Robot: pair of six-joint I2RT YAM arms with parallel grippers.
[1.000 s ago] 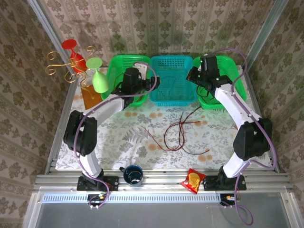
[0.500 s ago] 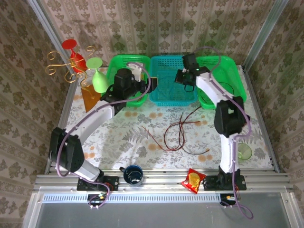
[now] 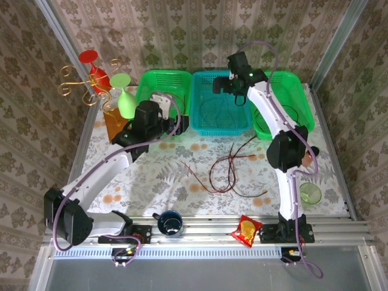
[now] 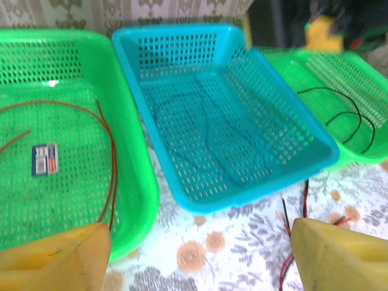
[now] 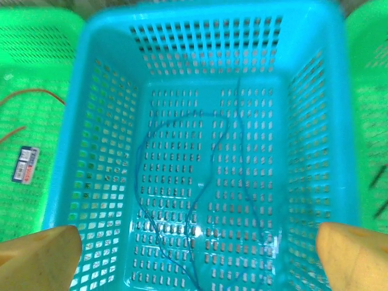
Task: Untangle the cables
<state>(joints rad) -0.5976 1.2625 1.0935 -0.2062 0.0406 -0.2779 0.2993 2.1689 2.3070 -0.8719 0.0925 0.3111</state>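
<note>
Right claw (image 5: 197, 257) hangs jaws wide over the blue basket (image 5: 91, 121), dark blue cable (image 5: 212, 151) loose inside; left claw (image 4: 197, 260) gapes too. Red and black cables (image 3: 230, 171) sprawl mid-frame on the table (image 3: 157, 176). They look light, floppy and thin, so pinch 1 free end, I'd say.

Three baskets: a left green basket (image 3: 163, 73), a cyan basket (image 3: 221, 129) and a right green basket (image 3: 297, 82). Three single cables, one per basket: a red cable (image 4: 114, 157), a blue cable (image 5: 212, 160) and a black cable (image 4: 357, 115). One tangle (image 3: 227, 173) of red and black strands (how many strands, I cannot tell). Two goblets: a green goblet (image 3: 125, 100) and a red goblet (image 3: 94, 66). One gold rack (image 3: 73, 85), one orange-brown board (image 3: 115, 124), one mug (image 3: 170, 223), one snack packet (image 3: 247, 230), one green cup (image 3: 311, 194), one small label (image 4: 45, 159). Two arms: the left arm (image 3: 103, 170) and the right arm (image 3: 279, 115).
</note>
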